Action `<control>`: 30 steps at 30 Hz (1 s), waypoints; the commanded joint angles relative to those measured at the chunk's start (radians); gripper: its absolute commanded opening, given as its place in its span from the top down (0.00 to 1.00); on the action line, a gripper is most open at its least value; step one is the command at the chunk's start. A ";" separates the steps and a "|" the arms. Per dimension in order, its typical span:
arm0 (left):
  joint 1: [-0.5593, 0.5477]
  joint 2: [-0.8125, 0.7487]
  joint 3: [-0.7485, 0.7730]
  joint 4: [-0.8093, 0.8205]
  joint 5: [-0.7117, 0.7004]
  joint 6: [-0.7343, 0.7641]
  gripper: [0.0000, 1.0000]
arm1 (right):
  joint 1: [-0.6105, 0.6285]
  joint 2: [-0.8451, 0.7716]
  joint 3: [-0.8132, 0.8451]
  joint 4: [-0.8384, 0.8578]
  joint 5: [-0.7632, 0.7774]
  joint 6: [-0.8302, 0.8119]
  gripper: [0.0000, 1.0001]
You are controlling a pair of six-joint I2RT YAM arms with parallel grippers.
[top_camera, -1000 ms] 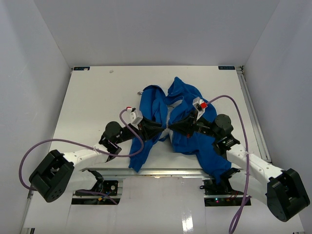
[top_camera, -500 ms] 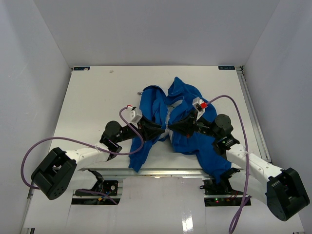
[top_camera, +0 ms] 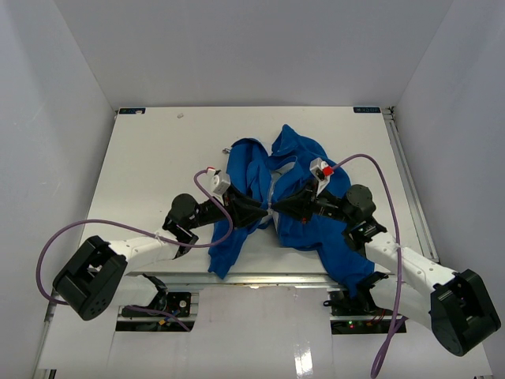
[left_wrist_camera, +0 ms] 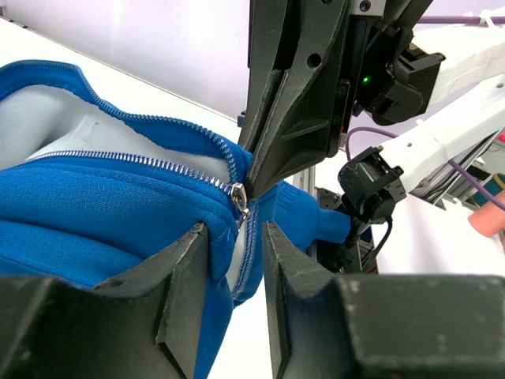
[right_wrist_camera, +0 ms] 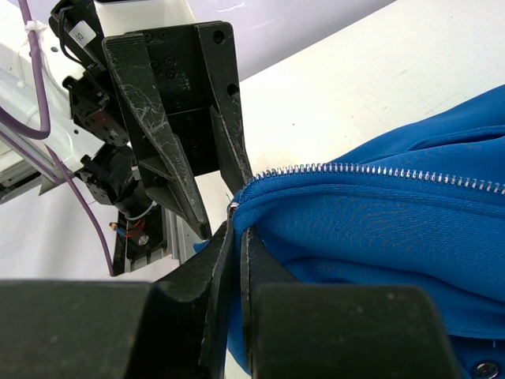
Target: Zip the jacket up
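The royal-blue jacket (top_camera: 304, 225) lies crumpled mid-table, its pale lining showing. Both grippers meet at its lower front edge. In the left wrist view the zipper slider (left_wrist_camera: 239, 192) sits at the bottom of the silver teeth (left_wrist_camera: 134, 162), just above my left gripper (left_wrist_camera: 235, 237). Its jaws stand apart around the blue hem (left_wrist_camera: 251, 245); the fabric touches one finger and a gap shows at the other. My right gripper (right_wrist_camera: 238, 233) is shut on the jacket's edge (right_wrist_camera: 371, 213) right below the zipper's end. From above, the left gripper (top_camera: 254, 210) and right gripper (top_camera: 282, 207) face each other.
The white table (top_camera: 150, 150) is boxed in by grey walls on three sides. A metal rail (top_camera: 406, 185) runs along its right edge. Purple cables (top_camera: 213, 237) loop off both arms. A jacket sleeve (top_camera: 225, 257) hangs toward the near edge.
My left gripper's jaws have widened a little around the hem, and the left arm has shifted slightly. The right arm and the jacket stay as they were.
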 commanded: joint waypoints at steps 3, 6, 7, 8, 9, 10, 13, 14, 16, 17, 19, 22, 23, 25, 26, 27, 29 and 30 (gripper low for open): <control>0.002 -0.021 0.029 0.037 -0.002 -0.019 0.56 | 0.014 0.005 0.017 0.066 -0.024 -0.012 0.92; 0.002 -0.025 0.027 0.038 -0.001 -0.019 0.60 | 0.014 0.005 0.017 0.066 -0.024 -0.012 0.92; 0.003 -0.024 0.029 0.038 0.003 -0.020 0.65 | 0.014 0.004 0.017 0.066 -0.024 -0.013 0.92; 0.004 -0.021 0.031 0.040 0.007 -0.020 0.73 | 0.014 0.003 0.017 0.067 -0.024 -0.013 0.92; 0.002 -0.017 0.032 0.040 0.016 -0.020 0.78 | 0.015 0.002 0.016 0.067 -0.023 -0.011 0.92; 0.004 -0.015 0.034 0.039 0.019 -0.020 0.87 | 0.015 0.003 0.016 0.067 -0.022 -0.011 0.92; 0.002 -0.013 0.034 0.034 0.028 -0.008 0.97 | 0.015 0.000 0.014 0.066 -0.017 -0.011 0.92; 0.004 -0.014 0.035 0.031 0.029 -0.004 1.00 | 0.015 0.000 0.014 0.066 -0.014 -0.013 0.92; 0.003 -0.016 0.034 0.014 0.031 0.015 1.00 | 0.015 -0.001 0.026 0.054 -0.006 -0.013 0.92; 0.004 -0.018 0.034 0.002 0.031 0.025 1.00 | 0.015 -0.002 0.034 0.045 0.000 -0.013 0.92; 0.002 -0.020 0.039 -0.029 0.034 0.055 1.00 | 0.014 -0.004 0.053 0.031 0.009 -0.011 0.92; 0.003 -0.012 0.054 -0.073 0.040 0.088 1.00 | 0.015 -0.011 0.072 0.021 0.018 -0.003 0.92; 0.004 -0.006 0.061 -0.101 0.044 0.106 1.00 | 0.014 -0.012 0.081 0.017 0.024 0.000 0.92; 0.003 0.010 0.078 -0.134 0.057 0.128 1.00 | 0.014 -0.011 0.097 0.011 0.030 0.004 0.92; 0.003 0.019 0.088 -0.147 0.063 0.137 1.00 | 0.014 -0.009 0.106 0.006 0.033 0.006 0.92; 0.002 0.027 0.094 -0.160 0.067 0.148 1.00 | 0.013 -0.006 0.114 0.002 0.035 0.008 0.92; 0.003 0.035 0.096 -0.177 0.071 0.164 1.00 | 0.012 -0.001 0.122 0.000 0.037 0.009 0.92; 0.003 0.036 0.096 -0.182 0.074 0.172 1.00 | 0.012 0.001 0.125 -0.001 0.041 0.009 0.92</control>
